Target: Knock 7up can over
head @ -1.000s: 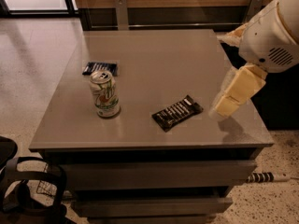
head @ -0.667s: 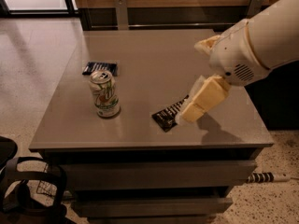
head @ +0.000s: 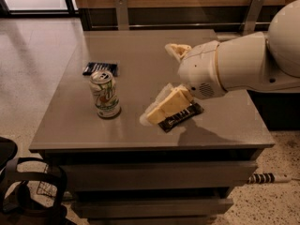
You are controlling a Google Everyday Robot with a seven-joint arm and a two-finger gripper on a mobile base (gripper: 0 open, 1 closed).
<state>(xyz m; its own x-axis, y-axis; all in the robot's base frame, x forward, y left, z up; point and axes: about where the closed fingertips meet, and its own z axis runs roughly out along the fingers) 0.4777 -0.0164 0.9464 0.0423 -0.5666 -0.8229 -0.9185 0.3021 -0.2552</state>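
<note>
The 7up can (head: 105, 94), whitish-silver with green lettering and a silver top, stands upright on the grey table (head: 70, 125), left of centre. My gripper (head: 157, 83) reaches in from the right on a white arm (head: 243, 67). Its two cream fingers are spread apart and hold nothing. The lower finger (head: 164, 107) points down-left towards the can, its tip some way to the can's right and not touching it. The upper finger (head: 177, 50) sits farther back.
A flat black snack-bar wrapper (head: 185, 116) lies under the lower finger, partly covered. A flat dark blue packet (head: 101, 68) lies just behind the can. A wooden wall with metal brackets runs behind the table. A dark chair (head: 28, 191) stands at the lower left.
The arm has swung left across the table. The gripper went from the right edge, to over the black wrapper, still some way right of the can. The can has not moved.
</note>
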